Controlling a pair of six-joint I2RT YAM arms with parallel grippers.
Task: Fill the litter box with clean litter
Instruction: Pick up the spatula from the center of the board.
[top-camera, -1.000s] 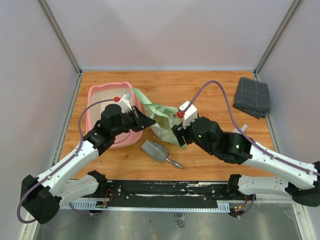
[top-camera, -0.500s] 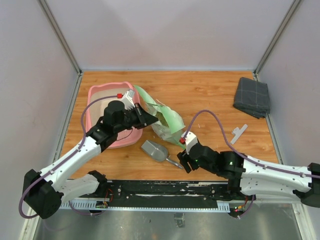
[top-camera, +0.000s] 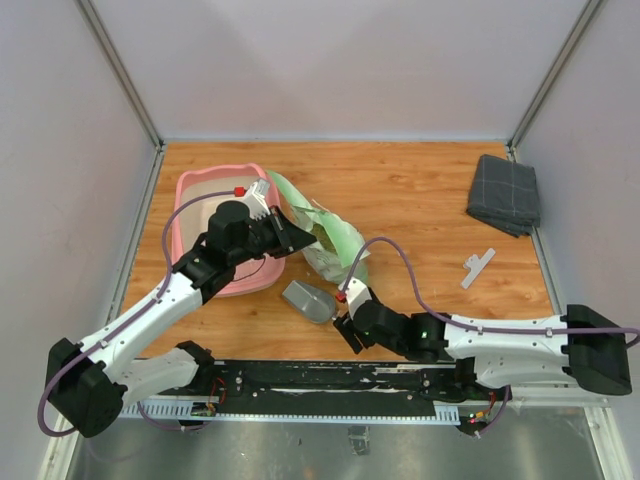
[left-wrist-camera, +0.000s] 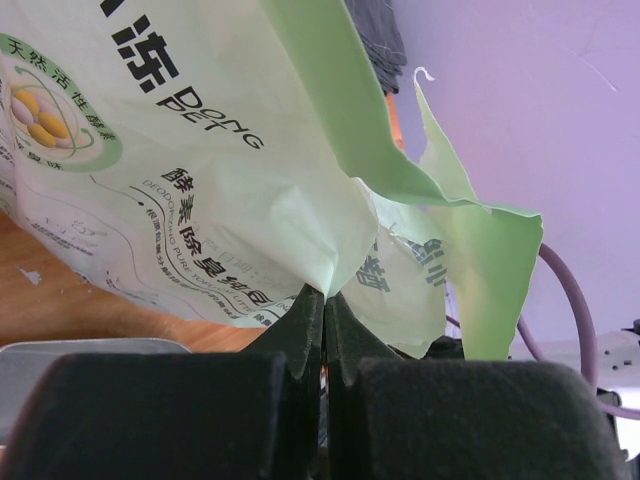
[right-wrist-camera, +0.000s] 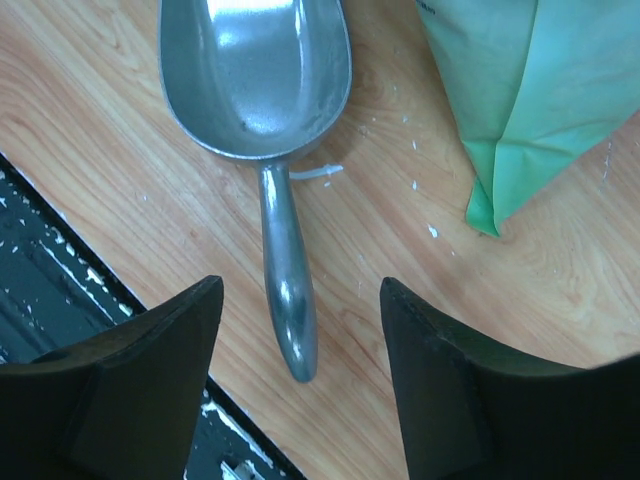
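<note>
The pink litter box (top-camera: 190, 200) lies at the back left, partly covered by my left arm. My left gripper (top-camera: 291, 238) is shut on the edge of the light green printed bag (top-camera: 338, 240), holding its mouth open; its tips (left-wrist-camera: 323, 293) pinch the film (left-wrist-camera: 200, 150). A dark grainy patch of clean litter (top-camera: 322, 238) shows in the bag's mouth. A grey metal scoop (top-camera: 306, 300) lies in front of the bag. My right gripper (top-camera: 346, 322) hovers open over the scoop's handle (right-wrist-camera: 288, 290), its jaws (right-wrist-camera: 300, 287) straddling it without touching.
A grey folded cloth (top-camera: 505, 193) lies at the back right, and a small white clip (top-camera: 478, 267) sits right of centre. The bag's lower corner (right-wrist-camera: 520, 90) is just right of the scoop bowl (right-wrist-camera: 255, 70). The black base rail (top-camera: 320, 385) runs close in front of the handle.
My right arm has swung away from the bag, down toward the near edge and over the scoop handle, its jaws now closing. The left gripper held nearly still.
</note>
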